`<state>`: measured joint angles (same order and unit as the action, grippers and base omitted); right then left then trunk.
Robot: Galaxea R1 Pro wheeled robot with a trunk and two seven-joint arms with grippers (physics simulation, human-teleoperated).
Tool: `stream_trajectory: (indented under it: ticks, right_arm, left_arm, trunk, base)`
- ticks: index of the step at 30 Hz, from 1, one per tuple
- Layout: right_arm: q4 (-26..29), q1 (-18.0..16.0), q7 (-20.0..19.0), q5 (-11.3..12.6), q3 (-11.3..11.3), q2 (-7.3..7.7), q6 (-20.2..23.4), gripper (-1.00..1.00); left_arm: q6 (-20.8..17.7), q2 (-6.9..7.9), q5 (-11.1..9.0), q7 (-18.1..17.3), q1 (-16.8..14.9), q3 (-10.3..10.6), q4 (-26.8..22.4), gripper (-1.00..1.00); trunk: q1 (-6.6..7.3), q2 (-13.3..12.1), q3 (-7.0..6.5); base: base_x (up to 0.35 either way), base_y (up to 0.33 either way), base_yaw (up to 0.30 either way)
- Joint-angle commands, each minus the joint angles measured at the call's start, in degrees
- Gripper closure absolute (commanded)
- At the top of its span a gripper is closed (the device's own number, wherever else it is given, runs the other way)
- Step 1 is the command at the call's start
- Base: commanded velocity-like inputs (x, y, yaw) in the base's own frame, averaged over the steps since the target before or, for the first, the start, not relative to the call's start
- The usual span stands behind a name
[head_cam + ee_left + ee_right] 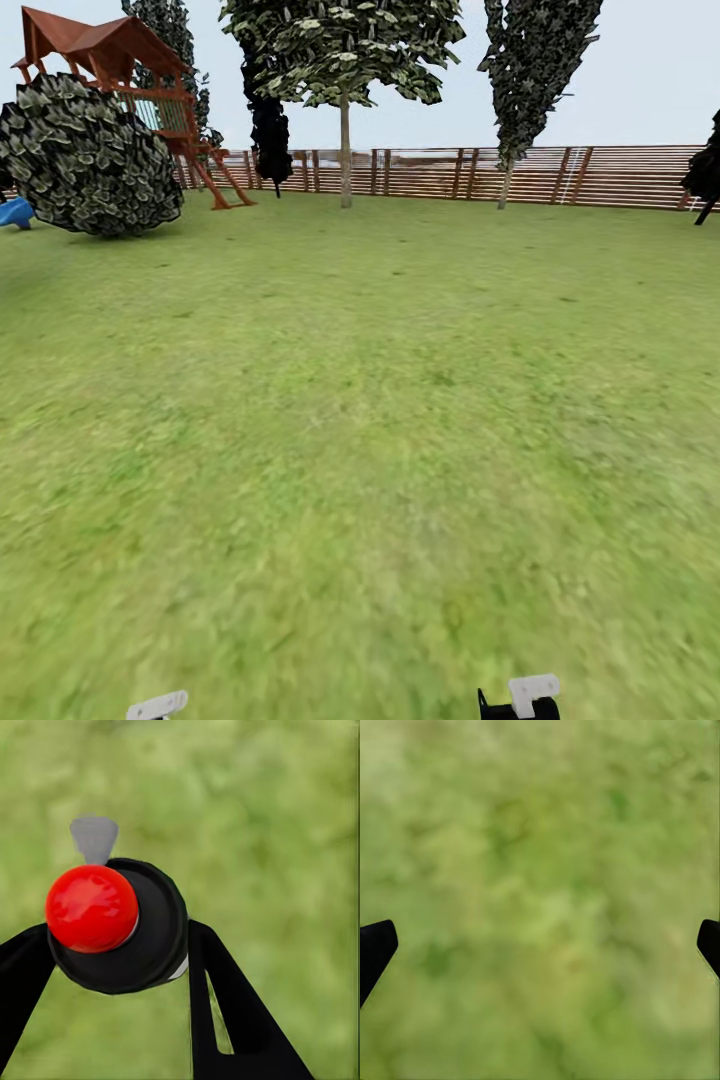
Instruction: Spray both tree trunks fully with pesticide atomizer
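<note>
While the stubby black pesticide atomizer with its red round cap [112, 922] sits clamped between the left pincer's [120, 960] black fingers above the lawn [360, 420], a loose grip could let it slip; the right pincer [540, 945] gapes wide, empty. Far off, a pale-trunked tree [345, 150] stands near the slatted wooden fence [600, 175].

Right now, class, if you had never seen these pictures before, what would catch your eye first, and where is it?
The glossy red ball top of the pesticide atomizer stands out, held between the black jaws of the left gripper above blurred grass. In the head view, a wide green lawn runs to a brown slatted fence, with a red-roofed play tower and a big round bush at far left. A pale-trunked tree stands before the fence.
</note>
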<state>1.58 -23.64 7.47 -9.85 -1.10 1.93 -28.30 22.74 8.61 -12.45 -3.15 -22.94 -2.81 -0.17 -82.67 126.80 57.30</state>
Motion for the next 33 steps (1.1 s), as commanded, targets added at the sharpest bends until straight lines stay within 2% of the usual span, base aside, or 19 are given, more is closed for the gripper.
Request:
stream_trajectory:
  ticks: [1,33]
  right_arm:
    - [0.0,0.0,0.0,0.0,0.0,0.0,0.0,-1.0]
    - [0.0,0.0,0.0,0.0,0.0,0.0,0.0,-1.0]
  left_arm:
    - [0.0,0.0,0.0,0.0,0.0,0.0,0.0,1.0]
    - [0.0,0.0,0.0,0.0,0.0,0.0,0.3,1.0]
  trunk:
    - [0.0,0.0,0.0]
    - [0.0,0.0,0.0]
  base:
    - [0.339,0.0,0.0]
    - [0.339,0.0,0.0]
